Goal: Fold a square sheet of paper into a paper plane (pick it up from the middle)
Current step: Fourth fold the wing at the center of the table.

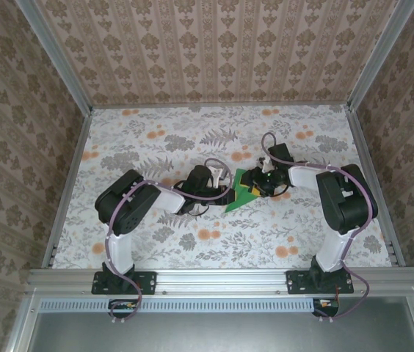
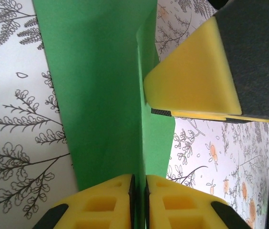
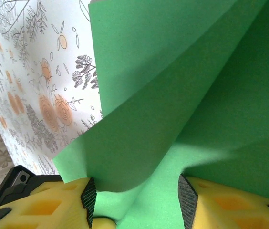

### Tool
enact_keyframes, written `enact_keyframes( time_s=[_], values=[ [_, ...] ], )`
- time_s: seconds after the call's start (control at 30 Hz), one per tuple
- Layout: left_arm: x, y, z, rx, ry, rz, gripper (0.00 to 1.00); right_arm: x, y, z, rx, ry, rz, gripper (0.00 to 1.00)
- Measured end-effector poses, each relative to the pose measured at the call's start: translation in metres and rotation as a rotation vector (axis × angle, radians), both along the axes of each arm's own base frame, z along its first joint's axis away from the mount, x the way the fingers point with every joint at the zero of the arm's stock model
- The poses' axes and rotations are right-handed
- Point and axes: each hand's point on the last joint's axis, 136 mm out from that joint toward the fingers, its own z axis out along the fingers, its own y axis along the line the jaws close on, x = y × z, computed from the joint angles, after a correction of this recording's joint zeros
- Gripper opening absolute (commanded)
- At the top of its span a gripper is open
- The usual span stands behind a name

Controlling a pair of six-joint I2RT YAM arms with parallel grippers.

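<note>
While it is being held at the middle of the flower-patterned table (image 1: 155, 139), well apart from all four edges, a thin, plain, bright green paper sheet (image 1: 235, 202) is being gripped by the left gripper (image 1: 226, 193). In the left wrist view, that gripper's yellow fingers (image 2: 101, 200) are being pressed almost together, with only a raised fold of the sheet (image 2: 101, 95) being pinched between their dark pads. From that pinch the sheet is being spread in two panels: a broad one to the left over the leaf print of the table, and a narrower one to the right. One yellow, dark-backed finger (image 2: 191, 81) of the right gripper (image 1: 255, 188) is being set right against the narrower panel, beside the fold. In the right wrist view, the right gripper (image 3: 134, 191) is being held with its jaws about halfway apart, and a curled flap of the sheet (image 3: 172, 95) is being passed loosely between them without being clamped by either pad. Whether the underside of the sheet is being rested on the table cannot be told.
</note>
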Motion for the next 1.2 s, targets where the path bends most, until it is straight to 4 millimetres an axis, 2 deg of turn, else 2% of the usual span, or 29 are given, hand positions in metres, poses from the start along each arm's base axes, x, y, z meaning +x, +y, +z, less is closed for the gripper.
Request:
enact_keyframes(
  time_s=[0.23,0.4,0.67,0.8,0.93,1.2],
  values=[
    [0.001,0.001,0.000,-0.005,0.008,-0.001,0.20,0.000,-0.002,-0.002,-0.051,0.000,0.007,0.53],
    [0.007,0.010,0.001,0.006,0.033,0.027,0.24,0.001,-0.002,-0.003,-0.076,0.006,0.009,0.54],
    [0.013,0.028,0.029,0.007,0.004,0.084,0.25,0.000,-0.001,-0.004,-0.126,0.010,0.026,0.53],
    [0.013,0.027,0.031,0.002,-0.001,0.084,0.25,0.000,-0.001,-0.005,-0.146,0.015,0.031,0.52],
    [0.006,0.020,0.032,-0.009,0.006,0.058,0.22,-0.001,-0.002,-0.008,-0.175,0.023,0.036,0.45],
    [-0.004,0.003,0.021,-0.009,0.035,0.005,0.20,-0.001,-0.002,-0.009,-0.205,0.031,0.054,0.48]
  ],
)
